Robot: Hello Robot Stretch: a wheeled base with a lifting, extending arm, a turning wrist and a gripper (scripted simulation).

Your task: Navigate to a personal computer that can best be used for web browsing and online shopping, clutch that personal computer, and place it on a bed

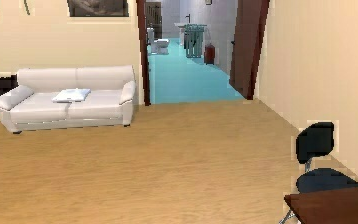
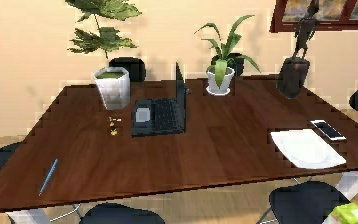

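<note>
While the gripper's state cannot be told, the open laptop (image 2: 162, 110), left of centre in the arm side view on the dark table (image 2: 217, 145) beside a white plant pot (image 2: 114, 88), looks rigid, fairly heavy and hinge-fragile, best gripped by its base edge.

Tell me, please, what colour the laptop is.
The laptop is black, shown best in the arm side view.

Cream painted walls (image 1: 307, 60). Pale wood-plank floor (image 1: 167, 160). White two-seat upholstered sofa (image 1: 72, 95) against the far wall. Dark wooden door frame (image 1: 249, 50) opening onto a turquoise floor (image 1: 187, 85). Black padded chair (image 1: 315, 145) beside the forward view's right wall. Large dark brown wooden table (image 2: 227, 150), ringed by black chairs (image 2: 127, 68). Red-brown wall frame (image 2: 342, 24), window or picture unclear.
</note>
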